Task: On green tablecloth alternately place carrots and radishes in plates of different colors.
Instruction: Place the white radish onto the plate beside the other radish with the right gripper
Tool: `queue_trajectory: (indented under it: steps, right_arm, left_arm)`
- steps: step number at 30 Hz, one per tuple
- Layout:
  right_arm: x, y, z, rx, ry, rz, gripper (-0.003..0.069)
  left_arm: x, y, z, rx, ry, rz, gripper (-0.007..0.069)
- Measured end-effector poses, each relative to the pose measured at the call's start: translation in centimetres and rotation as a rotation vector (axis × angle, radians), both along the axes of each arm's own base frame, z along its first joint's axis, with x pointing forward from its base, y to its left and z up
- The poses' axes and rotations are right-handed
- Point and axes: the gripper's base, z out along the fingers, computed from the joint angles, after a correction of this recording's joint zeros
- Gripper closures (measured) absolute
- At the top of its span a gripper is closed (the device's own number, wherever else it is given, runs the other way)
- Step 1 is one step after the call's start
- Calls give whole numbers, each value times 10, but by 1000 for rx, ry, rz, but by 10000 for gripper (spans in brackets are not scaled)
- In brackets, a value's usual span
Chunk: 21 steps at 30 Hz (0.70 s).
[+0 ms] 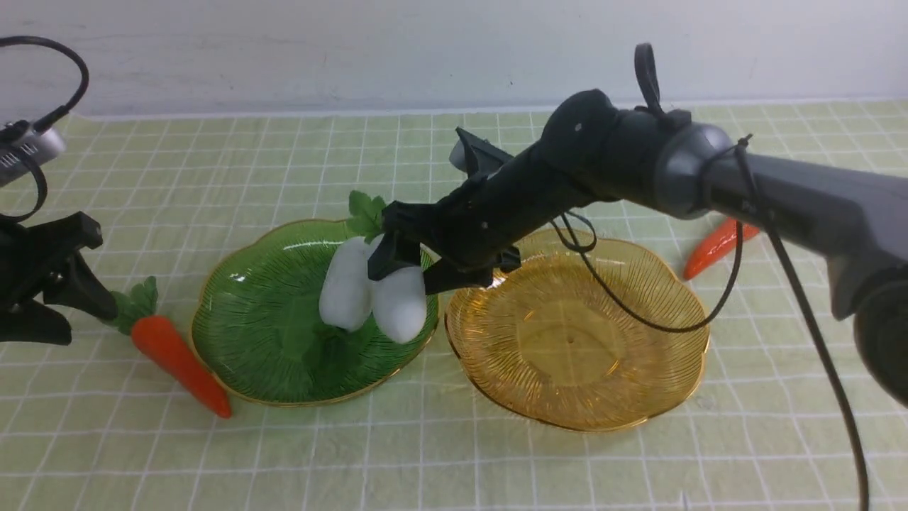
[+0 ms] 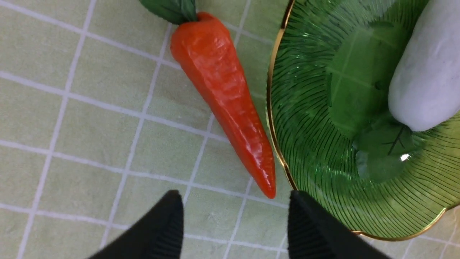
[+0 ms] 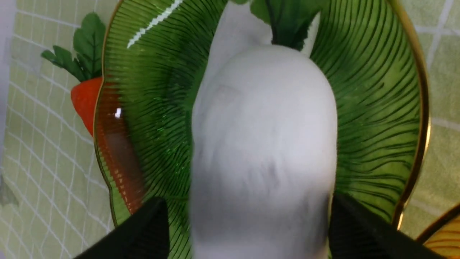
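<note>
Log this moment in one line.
left gripper: open near carrot | right gripper: open around radish | green plate: holds other radish | both carrots: outside plates

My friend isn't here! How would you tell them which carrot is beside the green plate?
Find the green plate, left of the amber one. The carrot lies on the cloth along its left edge, leafy top far, tip near. The other carrot is beyond the amber plate.

Right gripper (image 1: 406, 273) straddling radish (image 1: 401, 309) at green plate (image 1: 245, 312); second radish (image 1: 345, 287) lying left; carrots (image 1: 181, 362) (image 1: 716, 250) flanking green plate and amber plate (image 1: 638, 383).
</note>
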Motion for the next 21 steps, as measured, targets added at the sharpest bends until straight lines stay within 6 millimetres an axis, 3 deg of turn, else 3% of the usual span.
queue_trajectory:
  steps: [4,6,8,11,13,15,16,18,21]
  right_arm:
    - [4,-7,16,-36,-51,33,66]
    - [6,-11,23,-59,-71,49,65]
    - [7,-21,44,-96,-106,89,71]
    - [7,-31,61,-115,-131,102,80]
    - [5,-48,94,-149,-188,115,92]
    - [3,-64,116,-200,-235,105,97]
    - [4,-67,117,-214,-238,98,98]
    - [3,-90,142,-289,-301,34,99]
    - [3,-112,155,-370,-340,-25,101]
  left_arm:
    - [9,4,-15,-1,13,16,43]
    - [13,6,-21,4,10,24,11]
    - [21,9,-32,7,7,44,-17]
    - [27,11,-42,1,-1,67,-18]
    - [35,12,-58,-31,7,99,-3]
    - [41,12,-69,-67,12,128,15]
    - [41,12,-69,-71,10,131,17]
    - [48,12,-85,-113,17,150,43]
    - [51,13,-96,-117,29,151,69]
